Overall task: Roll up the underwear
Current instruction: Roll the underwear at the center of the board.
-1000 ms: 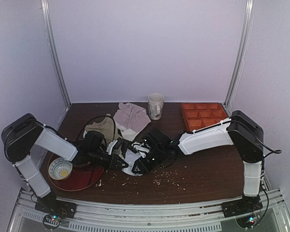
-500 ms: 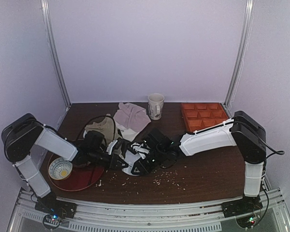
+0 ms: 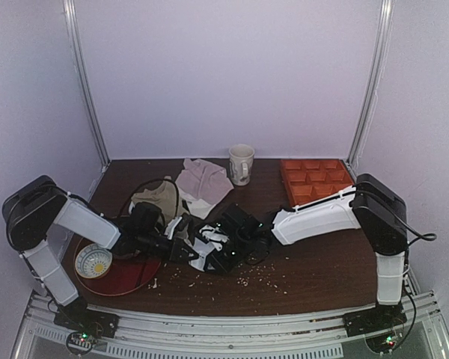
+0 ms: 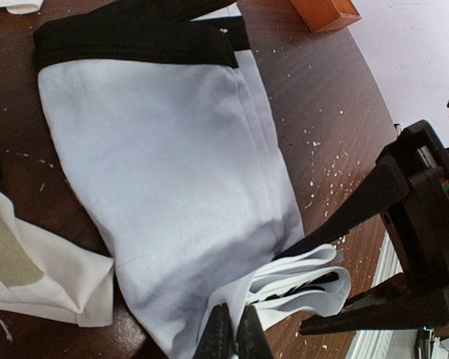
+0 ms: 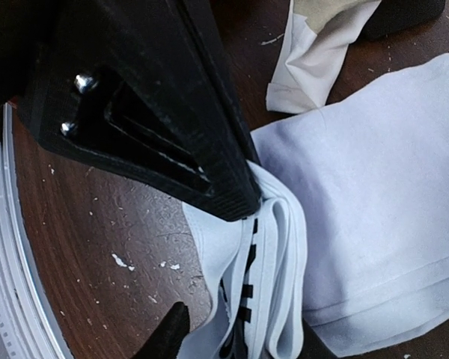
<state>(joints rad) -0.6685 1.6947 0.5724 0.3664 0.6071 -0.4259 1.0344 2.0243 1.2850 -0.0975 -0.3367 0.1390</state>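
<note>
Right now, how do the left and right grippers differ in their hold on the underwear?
The left gripper is shut, the right gripper open. The left gripper pinches a thin edge of the underwear; the right gripper's fingers straddle the thicker folded waistband end. Both work the same end of the garment, close together.

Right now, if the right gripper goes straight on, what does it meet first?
The underwear, its folded edge lying between the fingers of the right gripper; close behind, probably the left gripper.
</note>
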